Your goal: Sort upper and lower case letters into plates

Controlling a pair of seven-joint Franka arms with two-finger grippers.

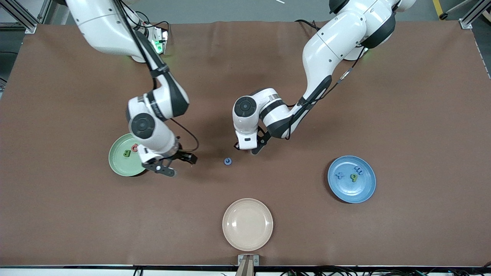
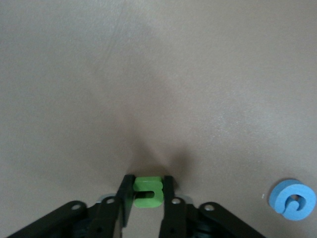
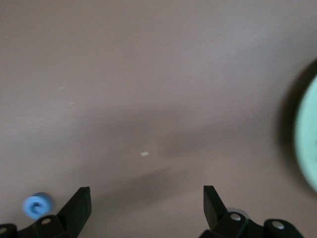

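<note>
the pale green plate point(image 1: 119, 161) holds two letters, a green capital point(image 1: 127, 153) and a red ring point(image 1: 134, 148); the blue plate point(image 1: 364, 188) holds three, and the cream plate point(image 1: 247, 224) none. one blue ring point(image 1: 228, 161) lies on the table between the coloured plates. the left gripper point(image 2: 148, 198), above the table near this ring, pinches a green letter point(image 2: 148, 191). the right gripper point(image 3: 147, 201) hovers beside the green plate, fingers spread and empty. so seven letters are visible, five sorted, two left, i judge

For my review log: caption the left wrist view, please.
Left tool shut on a green letter above brown table; blue ring lies nearby.
</note>
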